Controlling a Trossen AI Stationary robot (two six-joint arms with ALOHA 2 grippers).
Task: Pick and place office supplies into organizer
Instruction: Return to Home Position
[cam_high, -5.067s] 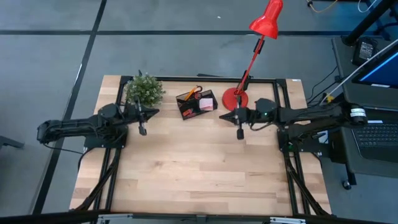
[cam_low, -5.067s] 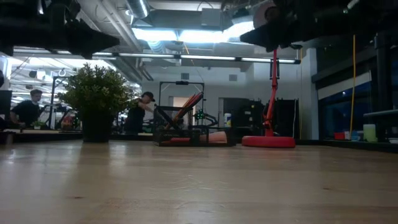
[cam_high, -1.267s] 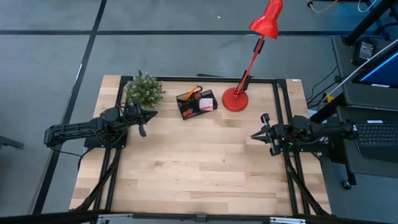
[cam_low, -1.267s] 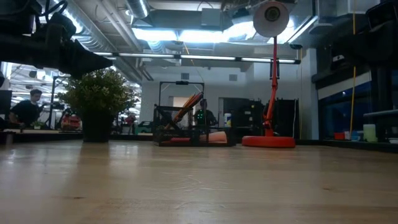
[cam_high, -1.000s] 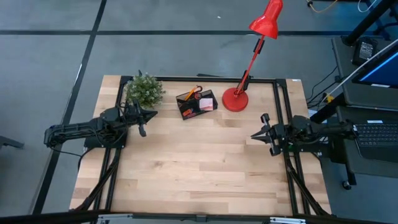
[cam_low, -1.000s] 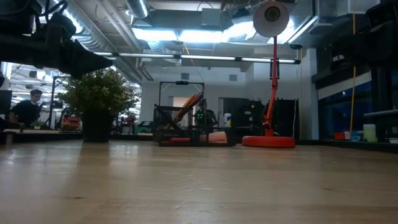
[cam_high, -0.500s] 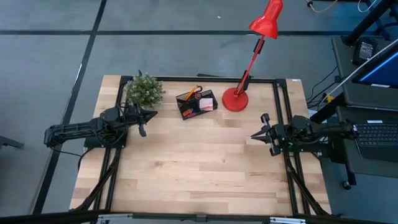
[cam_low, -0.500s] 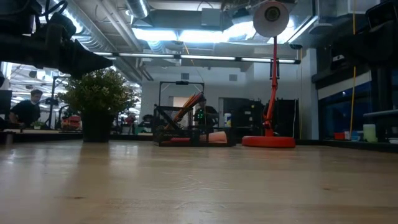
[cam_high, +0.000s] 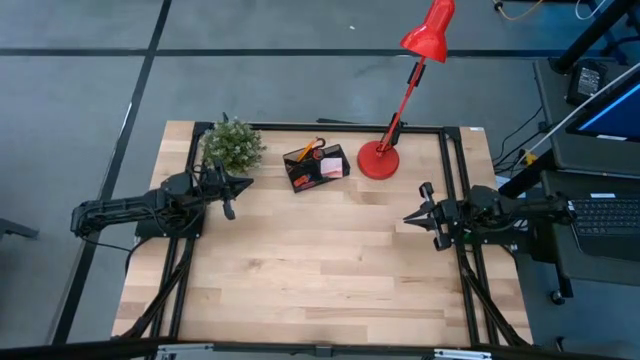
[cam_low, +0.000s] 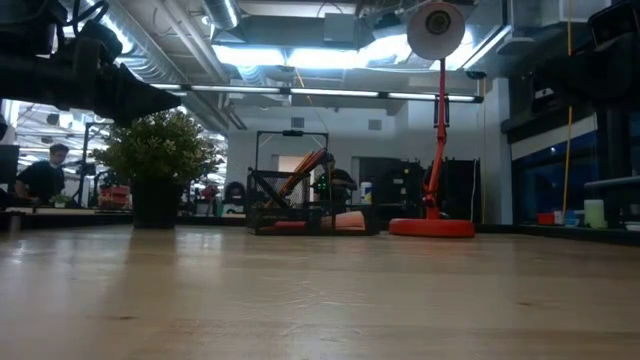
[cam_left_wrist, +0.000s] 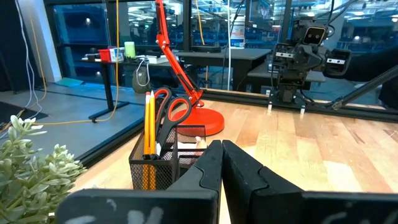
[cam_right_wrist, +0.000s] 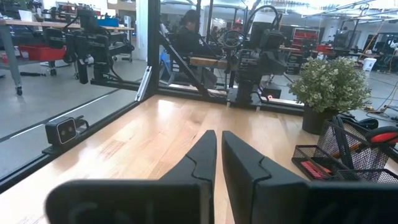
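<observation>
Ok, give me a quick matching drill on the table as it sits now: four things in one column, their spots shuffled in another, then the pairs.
Things:
1. plant
2. organizer
3. lamp
4. right gripper

Places:
A. near the table's right edge, holding nothing
B. far left corner
C. far edge, between the other two standing things
D. far edge, red base just right of the organizer

Pairs: 1-B, 2-C, 3-D, 4-A.

The left gripper sits beside the plant, also holding nothing.

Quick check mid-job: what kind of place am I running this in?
Probably a robotics lab or workshop: another arm rig stands farther off, exposed ceiling ducts run beside strip lights, and a person is in the background.
</observation>
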